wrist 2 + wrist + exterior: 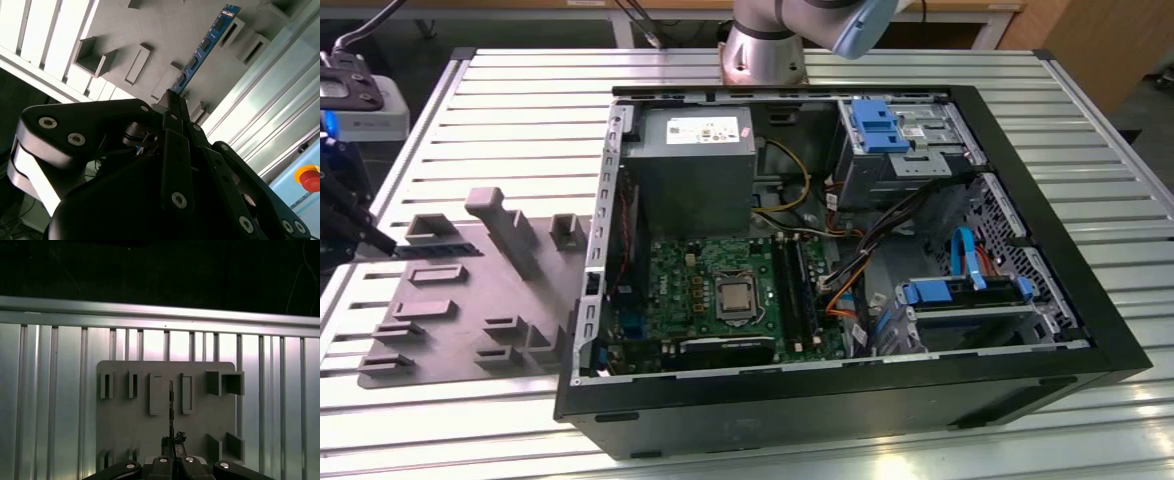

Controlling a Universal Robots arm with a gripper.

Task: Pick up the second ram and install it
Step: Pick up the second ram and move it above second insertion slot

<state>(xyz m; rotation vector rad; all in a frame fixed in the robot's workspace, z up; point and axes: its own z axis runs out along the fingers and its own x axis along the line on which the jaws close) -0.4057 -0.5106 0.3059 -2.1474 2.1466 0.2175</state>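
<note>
Claw: the black two-fingered claw is clenched on one end of the second ram. In the first wrist view its fingertips close on the stick's thin edge.
Second ram: a thin, flat, long blue memory stick with dark chips, sticking straight out from the claw. In the first wrist view it shows edge-on as a dark line.
Where the ram is: over the grey plastic tray with raised blocks, in line between two narrow upright frames. Whether its far end touches the tray I cannot tell.
Tray: it lies on the ribbed silver metal counter, at the exterior view's left, just beside the computer.
Computer: a black open desktop case takes up the centre and the exterior view's right.
Motherboard: a green board lies inside the case, with long black slots on it.
Arm base: a grey cylinder stands at the top centre of the exterior view, behind the case.
</note>
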